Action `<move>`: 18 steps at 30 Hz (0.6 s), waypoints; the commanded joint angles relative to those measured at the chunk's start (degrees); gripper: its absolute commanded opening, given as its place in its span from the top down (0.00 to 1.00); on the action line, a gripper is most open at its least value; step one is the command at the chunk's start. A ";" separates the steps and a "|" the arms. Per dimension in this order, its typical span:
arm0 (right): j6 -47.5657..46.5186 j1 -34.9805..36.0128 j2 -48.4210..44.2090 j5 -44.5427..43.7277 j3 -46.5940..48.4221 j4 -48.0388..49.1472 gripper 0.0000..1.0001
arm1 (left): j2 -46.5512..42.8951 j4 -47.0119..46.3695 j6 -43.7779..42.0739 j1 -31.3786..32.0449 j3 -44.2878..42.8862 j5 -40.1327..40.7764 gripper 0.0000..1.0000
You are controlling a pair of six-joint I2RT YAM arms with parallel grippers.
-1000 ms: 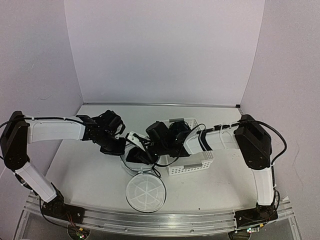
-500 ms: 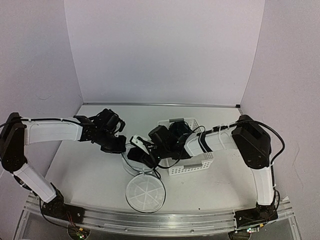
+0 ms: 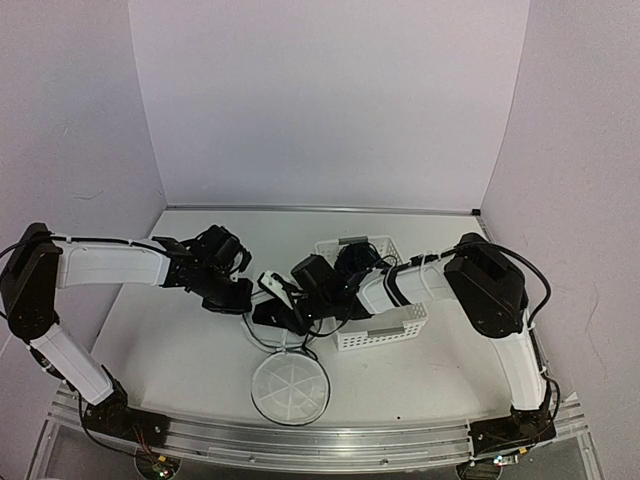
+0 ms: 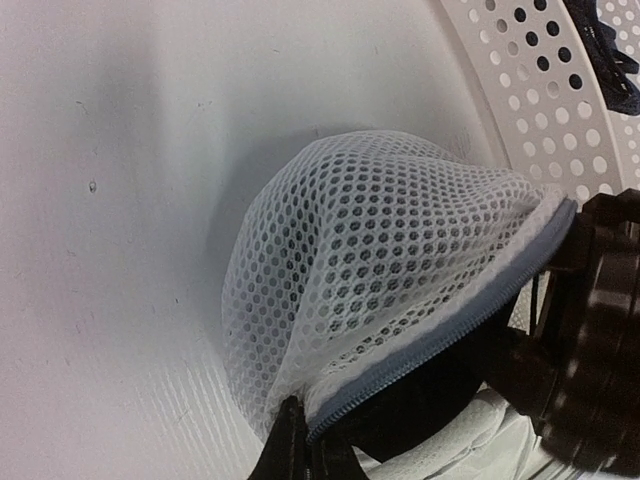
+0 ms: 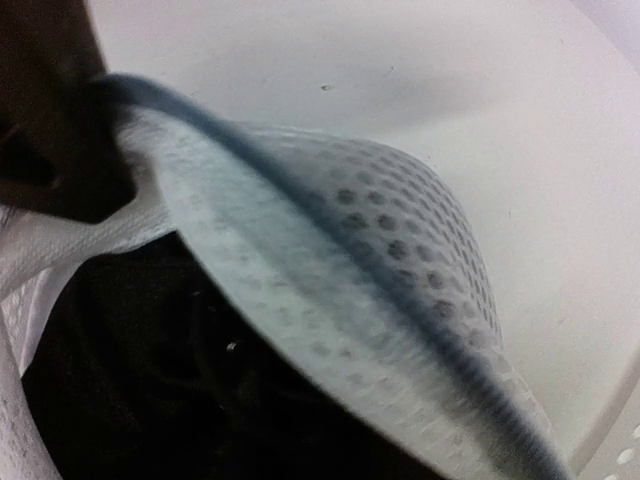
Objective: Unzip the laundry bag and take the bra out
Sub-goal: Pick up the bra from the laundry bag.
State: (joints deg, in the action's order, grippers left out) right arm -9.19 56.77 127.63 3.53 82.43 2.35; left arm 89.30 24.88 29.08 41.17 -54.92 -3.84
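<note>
The laundry bag lies between my two grippers, its round spoked face (image 3: 290, 388) toward the near edge. In the left wrist view its white mesh (image 4: 390, 240) domes up above a grey zipper edge (image 4: 450, 310) that gapes open. My left gripper (image 4: 300, 450) is shut on the mesh beside the zipper's lower end; it also shows in the top view (image 3: 228, 292). My right gripper (image 3: 285, 312) sits at the bag's opening, its fingers hidden. Black fabric, seemingly the bra (image 5: 150, 390), fills the inside of the bag (image 5: 400, 300).
A white perforated basket (image 3: 392, 325) stands just right of the bag, under my right arm; its wall (image 4: 530, 90) shows in the left wrist view with a dark item (image 4: 605, 45) inside. White walls close the back and both sides.
My right arm has moved down a little at the bag's opening. My left gripper has kept its hold and barely moved. The bag's round face stays in place.
</note>
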 commanded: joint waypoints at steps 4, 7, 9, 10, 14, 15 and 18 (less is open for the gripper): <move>3.13 -0.76 1.10 1.14 0.44 -0.25 1.00 | 0.18 -1.61 0.27 -0.30 0.01 -0.82 1.00; 2.81 -0.78 0.02 0.95 -0.36 -0.19 1.00 | 0.26 -1.59 0.27 -0.30 -0.21 -0.81 1.00; 2.61 -0.79 -1.07 1.29 -1.05 -0.05 1.00 | 0.22 -1.59 0.43 -0.32 -0.24 -0.67 1.00; 2.53 -0.77 -1.71 1.42 -1.39 0.06 1.00 | 0.16 -1.59 0.49 -0.30 -0.28 -0.58 1.00; 2.34 -0.69 -4.95 2.89 -3.70 0.81 1.00 | -0.33 -1.59 0.87 -0.32 -0.60 -0.05 1.00; 2.26 -0.68 -6.05 3.57 -4.43 1.12 1.00 | -0.35 -1.59 0.95 -0.36 -0.63 0.03 1.00; 2.03 -0.68 -9.41 5.75 -7.74 3.13 1.00 | -0.27 -1.59 1.47 -0.32 -0.93 -0.11 1.00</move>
State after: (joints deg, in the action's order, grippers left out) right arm -7.03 56.27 124.60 6.20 77.89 3.79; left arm 89.38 24.86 29.67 41.15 -54.70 -4.34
